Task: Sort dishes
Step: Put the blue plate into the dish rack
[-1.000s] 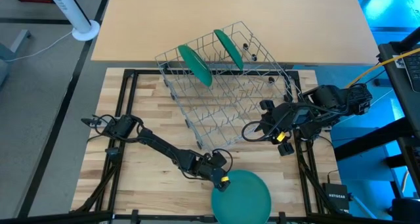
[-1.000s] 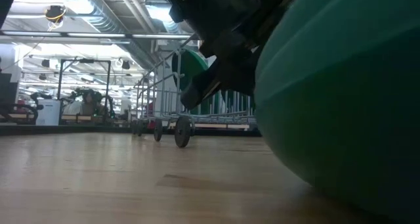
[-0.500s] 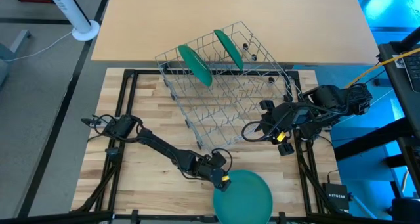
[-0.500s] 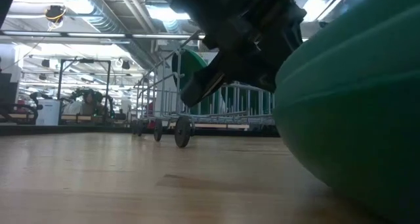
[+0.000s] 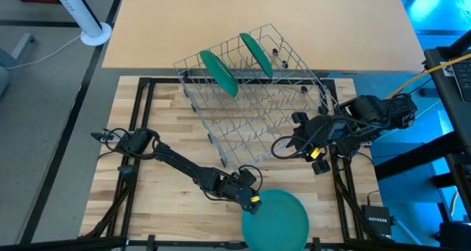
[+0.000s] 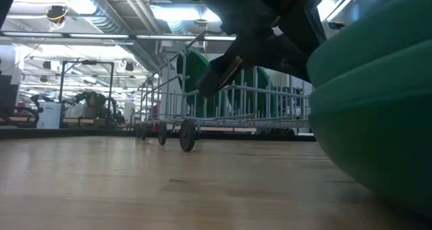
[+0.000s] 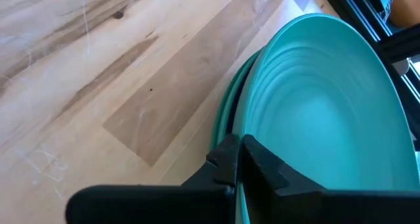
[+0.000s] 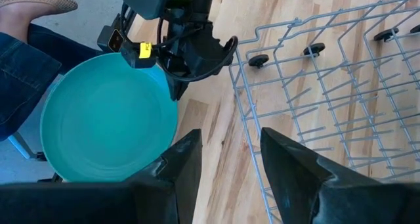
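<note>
At the table's near edge, left end effector (image 5: 246, 197) reaching low, clamped on top plate's (image 5: 277, 218) rim; right end effector (image 5: 296, 132) parted beside rack (image 5: 254, 111)

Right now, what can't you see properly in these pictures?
- How many plates are in the stack: the left wrist view shows two rims, the rest cut off.
- The rack in the low view: arm and plate block it.
</note>
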Controlling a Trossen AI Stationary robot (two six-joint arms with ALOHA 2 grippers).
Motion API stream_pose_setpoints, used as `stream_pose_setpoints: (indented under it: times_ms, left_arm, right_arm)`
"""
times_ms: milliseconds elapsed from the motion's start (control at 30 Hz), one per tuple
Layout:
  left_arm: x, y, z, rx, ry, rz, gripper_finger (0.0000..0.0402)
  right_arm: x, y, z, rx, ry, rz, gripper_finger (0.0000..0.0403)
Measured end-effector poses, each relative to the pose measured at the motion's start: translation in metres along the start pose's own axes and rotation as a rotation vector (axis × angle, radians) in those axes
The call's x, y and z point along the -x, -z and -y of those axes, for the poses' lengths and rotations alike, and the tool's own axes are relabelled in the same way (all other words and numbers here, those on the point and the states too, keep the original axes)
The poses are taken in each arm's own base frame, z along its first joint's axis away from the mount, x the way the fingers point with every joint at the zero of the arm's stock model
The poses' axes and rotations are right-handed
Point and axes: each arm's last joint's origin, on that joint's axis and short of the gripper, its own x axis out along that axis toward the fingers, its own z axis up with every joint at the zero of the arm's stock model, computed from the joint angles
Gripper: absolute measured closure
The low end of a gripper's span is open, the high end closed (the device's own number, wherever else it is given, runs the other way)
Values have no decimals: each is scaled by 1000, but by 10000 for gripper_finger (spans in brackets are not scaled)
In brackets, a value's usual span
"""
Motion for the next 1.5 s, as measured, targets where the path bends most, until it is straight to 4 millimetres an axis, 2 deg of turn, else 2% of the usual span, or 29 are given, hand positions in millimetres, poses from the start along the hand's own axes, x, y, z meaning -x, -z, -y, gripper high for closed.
stream_pose_setpoints:
  times_ms: [300, 900, 1133, 1367, 1500]
  left_arm:
    - [1, 1, 2, 15, 6, 0, 402]
    - [17, -6, 34, -36, 99, 25, 401]
    - [43, -23, 42, -124, 88, 88, 401]
    - [82, -54, 43, -236, -5, 222, 401]
    - [105, -79, 41, -330, -46, 304, 401]
  right_arm:
    - [0, 0, -1, 0, -20, -4, 242]
    - [5, 8, -1, -1, -59, -56, 242]
    - [30, 19, -1, -53, -61, 10, 242]
    - [78, 20, 1, -100, -58, 187, 242]
    - [104, 18, 3, -109, -27, 306, 242]
